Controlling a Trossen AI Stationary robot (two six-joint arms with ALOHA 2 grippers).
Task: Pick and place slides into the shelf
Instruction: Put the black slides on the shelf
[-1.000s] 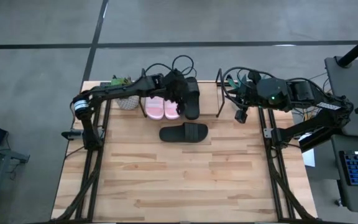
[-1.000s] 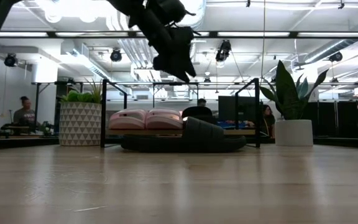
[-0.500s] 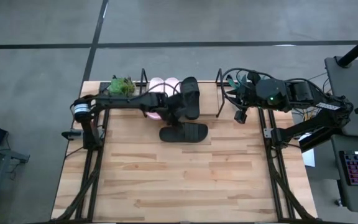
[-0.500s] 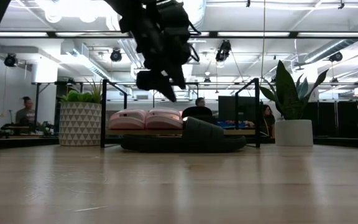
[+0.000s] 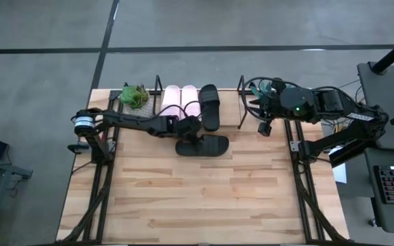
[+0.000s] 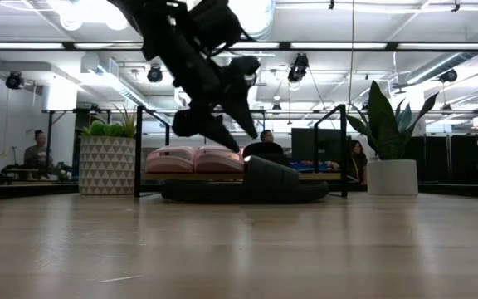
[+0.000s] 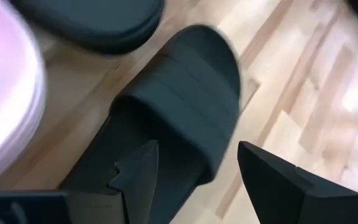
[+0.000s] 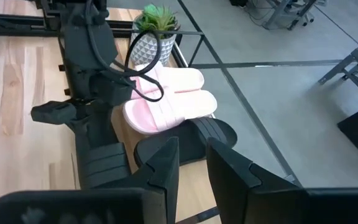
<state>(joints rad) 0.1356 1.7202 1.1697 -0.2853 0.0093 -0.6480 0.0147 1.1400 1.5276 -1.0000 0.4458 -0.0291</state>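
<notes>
No writing shows; left gripper (image 7: 194, 180) open over black slide (image 7: 166, 118).

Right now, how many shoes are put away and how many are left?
Three slides sit in the shelf: two pink slides and one black slide. The last black slide lies on the table in front. The left hand is open just above it, holding nothing. The right hand waits beside the shelf.

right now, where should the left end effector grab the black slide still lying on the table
Grip the wide strap of the loose black slide, probably from straight above. It lies flat, sole down, in front of the shelf, and the strap arches over the footbed. The left end effector hovers open over it.
</notes>
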